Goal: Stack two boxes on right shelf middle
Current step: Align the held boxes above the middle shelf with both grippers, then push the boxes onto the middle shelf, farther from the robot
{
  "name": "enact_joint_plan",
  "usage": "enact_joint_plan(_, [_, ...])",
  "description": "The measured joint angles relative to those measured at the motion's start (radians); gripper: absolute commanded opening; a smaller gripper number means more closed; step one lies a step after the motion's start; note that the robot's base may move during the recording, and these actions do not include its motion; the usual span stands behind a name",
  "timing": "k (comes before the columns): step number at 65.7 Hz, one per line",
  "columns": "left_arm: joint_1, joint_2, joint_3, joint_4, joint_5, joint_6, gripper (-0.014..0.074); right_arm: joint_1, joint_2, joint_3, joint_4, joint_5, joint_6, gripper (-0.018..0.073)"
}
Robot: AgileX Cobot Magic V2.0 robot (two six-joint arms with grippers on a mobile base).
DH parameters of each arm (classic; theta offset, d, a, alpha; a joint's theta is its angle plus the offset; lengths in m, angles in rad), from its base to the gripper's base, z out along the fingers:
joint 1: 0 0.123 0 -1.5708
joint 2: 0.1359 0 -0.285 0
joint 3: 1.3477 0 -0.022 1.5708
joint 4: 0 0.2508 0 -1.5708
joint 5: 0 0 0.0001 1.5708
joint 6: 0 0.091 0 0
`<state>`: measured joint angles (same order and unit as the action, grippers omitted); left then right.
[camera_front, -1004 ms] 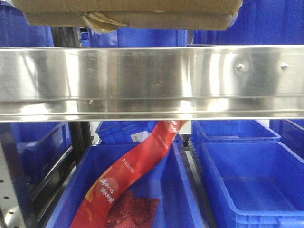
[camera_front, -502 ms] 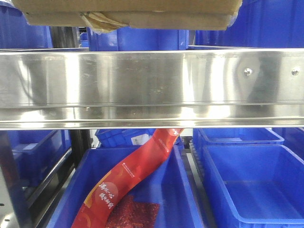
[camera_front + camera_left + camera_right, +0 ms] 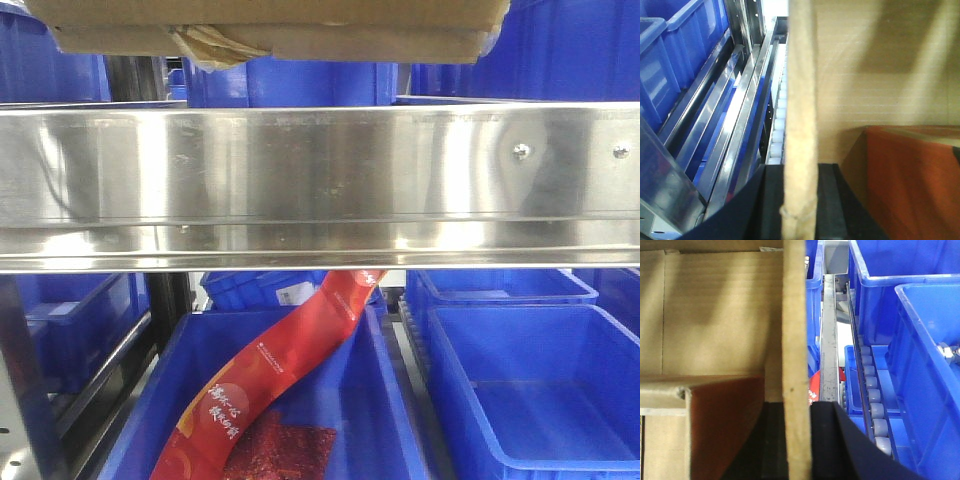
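Note:
A brown cardboard box (image 3: 300,40) hangs at the top of the front view, just above the shelf's shiny front rail (image 3: 320,180). A yellowish tape scrap (image 3: 208,46) dangles from its underside. I cannot tell whether that is one box or two. In the left wrist view my left gripper (image 3: 800,202) is shut on an upright wall of the box (image 3: 800,90), one black finger on each side. My right gripper (image 3: 797,442) is shut the same way on the opposite wall (image 3: 794,315). Both wrist views look into the open box; a darker folded flap (image 3: 725,425) lies inside.
Blue plastic bins (image 3: 530,390) fill the level under the rail, and more bins (image 3: 560,45) stand behind the box. A long red packet (image 3: 270,370) leans in the middle bin. Roller tracks (image 3: 872,400) and steel rails (image 3: 740,130) run beside the box.
Earlier the rail sat a little higher and further left in the front view. It has since shifted down and right, then held still. The box stays at the top of the view.

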<state>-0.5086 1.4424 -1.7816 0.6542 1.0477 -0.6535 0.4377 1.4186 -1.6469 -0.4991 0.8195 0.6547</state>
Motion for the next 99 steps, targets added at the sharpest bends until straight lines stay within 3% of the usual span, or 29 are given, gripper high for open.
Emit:
enact_joint_plan(12, [0.030,0.000,-0.004,-0.051,0.007,0.041,-0.0111,0.000,0.000,0.000,0.082,0.009,0.000,-0.0153])
enact_joint_plan(24, [0.177,0.004,-0.008,-0.321,-0.023,0.238,-0.0111,0.005,0.042,0.000,0.105,0.034,0.050,-0.0153])
enact_joint_plan(31, [0.231,0.028,-0.008,-0.388,-0.032,0.293,-0.0111,0.006,0.090,0.000,0.112,0.037,0.062,-0.0153])
enact_joint_plan(45, [0.242,0.086,-0.008,-0.411,-0.039,0.313,-0.0109,0.006,0.134,-0.008,0.090,0.028,0.070,-0.0149])
enact_joint_plan(50, [0.242,0.099,-0.008,-0.422,-0.040,0.312,-0.0066,0.006,0.136,-0.008,0.080,0.028,0.070,-0.0101])
enact_joint_plan(56, [0.242,0.108,-0.008,-0.425,-0.043,0.312,0.0078,0.006,0.140,-0.008,0.074,0.022,0.072,0.0058])
enact_joint_plan(62, [0.242,0.108,-0.008,-0.442,-0.055,0.312,0.0228,0.006,0.142,-0.009,0.072,-0.021,0.077,0.0277])
enact_joint_plan(69, [0.242,0.108,-0.010,-0.451,-0.071,0.312,0.0325,0.006,0.142,-0.013,0.066,-0.051,0.077,0.0410])
enact_joint_plan(92, [0.244,0.108,-0.015,-0.459,-0.086,0.312,0.0348,0.005,0.127,-0.013,0.027,-0.063,0.077,0.0407])
enact_joint_plan(99, [0.244,0.094,-0.016,-0.461,-0.088,0.312,0.0297,0.005,0.100,-0.013,0.019,-0.063,0.057,0.0277])
